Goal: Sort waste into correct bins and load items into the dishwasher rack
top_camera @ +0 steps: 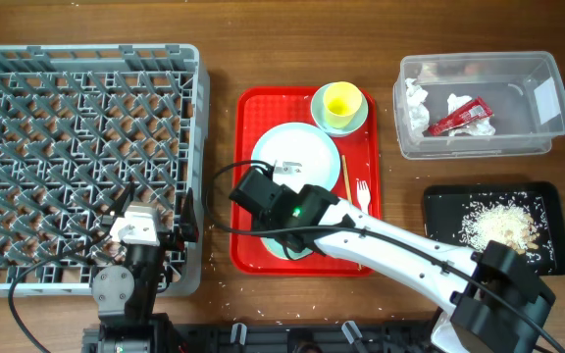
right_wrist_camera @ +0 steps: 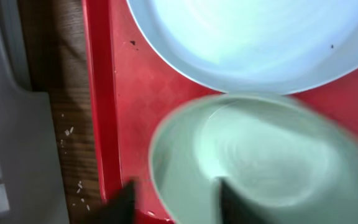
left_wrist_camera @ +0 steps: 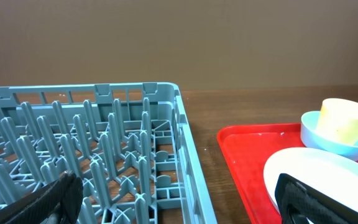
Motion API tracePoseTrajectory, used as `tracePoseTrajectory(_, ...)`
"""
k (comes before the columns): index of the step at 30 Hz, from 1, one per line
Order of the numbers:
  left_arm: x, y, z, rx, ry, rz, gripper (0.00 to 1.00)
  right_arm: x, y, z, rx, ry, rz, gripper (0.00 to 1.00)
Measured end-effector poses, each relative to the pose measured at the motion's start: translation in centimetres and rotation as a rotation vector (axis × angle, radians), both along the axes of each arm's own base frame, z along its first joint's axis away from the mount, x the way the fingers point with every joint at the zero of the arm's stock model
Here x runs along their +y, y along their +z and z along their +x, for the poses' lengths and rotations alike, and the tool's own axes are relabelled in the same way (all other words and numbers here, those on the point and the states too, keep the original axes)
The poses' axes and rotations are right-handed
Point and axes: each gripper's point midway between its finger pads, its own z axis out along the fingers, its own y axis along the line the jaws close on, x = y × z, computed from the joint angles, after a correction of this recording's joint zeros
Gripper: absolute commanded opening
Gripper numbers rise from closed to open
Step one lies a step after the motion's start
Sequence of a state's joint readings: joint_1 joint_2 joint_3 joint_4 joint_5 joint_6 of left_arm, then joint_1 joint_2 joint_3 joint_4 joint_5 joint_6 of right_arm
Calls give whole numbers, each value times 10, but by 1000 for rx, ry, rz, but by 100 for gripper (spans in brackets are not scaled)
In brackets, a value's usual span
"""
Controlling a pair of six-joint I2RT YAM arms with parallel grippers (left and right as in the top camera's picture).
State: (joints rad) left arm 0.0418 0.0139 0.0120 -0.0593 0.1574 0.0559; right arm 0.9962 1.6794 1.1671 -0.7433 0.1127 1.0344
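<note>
A pale bowl (right_wrist_camera: 266,155) sits on the red tray (top_camera: 253,127), just in front of the green-blue plate (top_camera: 297,152). My right gripper (right_wrist_camera: 176,199) is open astride the bowl's left rim, one finger outside and one inside. The second bowl (top_camera: 361,120) behind the plate holds the yellow cup (top_camera: 341,101). Chopstick (top_camera: 342,186) and white fork (top_camera: 363,193) lie on the tray's right side. My left gripper (left_wrist_camera: 179,205) stands wide open and empty at the front right corner of the grey dishwasher rack (top_camera: 86,59).
The clear tub (top_camera: 547,69) at the back right holds the red sachet (top_camera: 459,116) and tissue (top_camera: 417,103). The black tray (top_camera: 439,206) at the right holds rice (top_camera: 498,226). Rice grains dot the table by the red tray.
</note>
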Motion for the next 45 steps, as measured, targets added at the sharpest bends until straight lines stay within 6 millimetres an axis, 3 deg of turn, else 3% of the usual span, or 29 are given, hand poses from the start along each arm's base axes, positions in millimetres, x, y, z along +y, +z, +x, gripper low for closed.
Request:
tracePoseTrajectory(4, 0, 0, 0, 0, 0, 0, 100, -4, 0, -4, 23, 2, -16, 74)
tracePoseTrajectory(5, 0, 0, 0, 0, 0, 0, 100, -7, 3, -5, 33, 6, -27, 91)
tracePoseTrajectory(6, 0, 0, 0, 0, 0, 0, 100, -9, 9, -4, 40, 0, -32, 99)
tracePoseTrajectory(11, 0, 0, 0, 0, 0, 0, 100, -56, 76, 21, 18, -102, -7, 100)
tracePoseTrajectory(13, 0, 0, 0, 0, 0, 0, 100, -100, 105, 38, -11, -208, 12, 100)
tracePoseTrajectory(17, 0, 0, 0, 0, 0, 0, 100, -195, 135, 50, -52, -378, -19, 100)
tracePoseTrajectory(21, 0, 0, 0, 0, 0, 0, 100, -263, 144, 46, -64, -416, -106, 100)
tracePoseTrajectory(22, 0, 0, 0, 0, 0, 0, 100, -270, 144, 45, -62, -401, -124, 100)
tracePoseTrajectory(25, 0, 0, 0, 0, 0, 0, 100, -279, 145, 49, -78, -373, -142, 100)
tracePoseTrajectory(33, -5, 2, 0, -8, -27, -11, 100, -275, 157, 76, -197, -352, -115, 100)
tracePoseTrajectory(34, -18, 5, -3, -12, -104, -47, 100, -275, 157, 76, -197, -350, -116, 100)
tracePoseTrajectory(36, -73, 12, -25, 3, -448, -165, 100, -275, 157, 76, -198, -348, -116, 100)
tracePoseTrajectory(38, -99, 35, -47, -75, -651, -170, 100, -275, 157, 76, -200, -346, -117, 100)
tracePoseTrajectory(41, -120, 85, -84, -287, -858, -118, 100, -275, 157, 76, -199, -346, -117, 100)
tracePoseTrajectory(43, -126, 103, -102, -364, -927, -96, 100, -275, 157, 76, -200, -346, -117, 100)
tracePoseTrajectory(45, -126, 105, -104, -328, -940, -136, 100, -275, 157, 76, -200, -346, -117, 100)
